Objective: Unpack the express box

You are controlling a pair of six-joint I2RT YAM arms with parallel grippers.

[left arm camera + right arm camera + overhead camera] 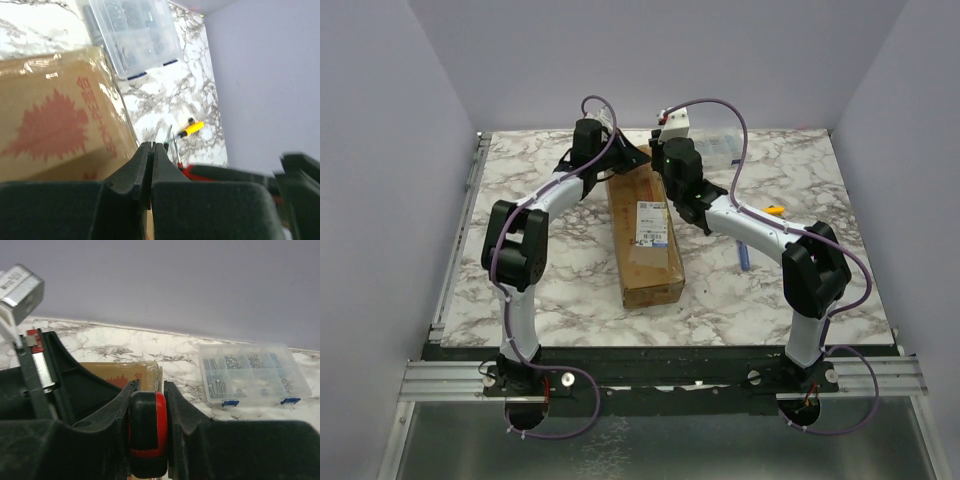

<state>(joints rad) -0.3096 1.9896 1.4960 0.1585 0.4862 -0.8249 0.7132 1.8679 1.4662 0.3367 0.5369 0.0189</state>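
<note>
Unpacking at an early stage, read from left to right. The left gripper (152,150) is fully closed with nothing between its fingers, poised at the far end of the express box (645,265). The express box lies lengthwise down the middle of the marble table (740,300), its white label (652,224) facing up. Its top is flat and closed, glossy tape (107,75) shows over the red-printed end, and no flap is raised and no contents are visible. To the right, the right gripper (148,387) is clamped on a red-and-black handle (147,430), probably a cutting tool, held just above the same far end. The working tip is hidden, so whether it touches the tape cannot be told. Further right, apart from the box, stand a clear organiser case (250,375) and a yellow-handled screwdriver (191,129), neither of them engaged. Judged from this, the tool is in hand but the seam appears uncut. Slitting the tape, opening the flaps and taking out the contents all remain to be done.
</note>
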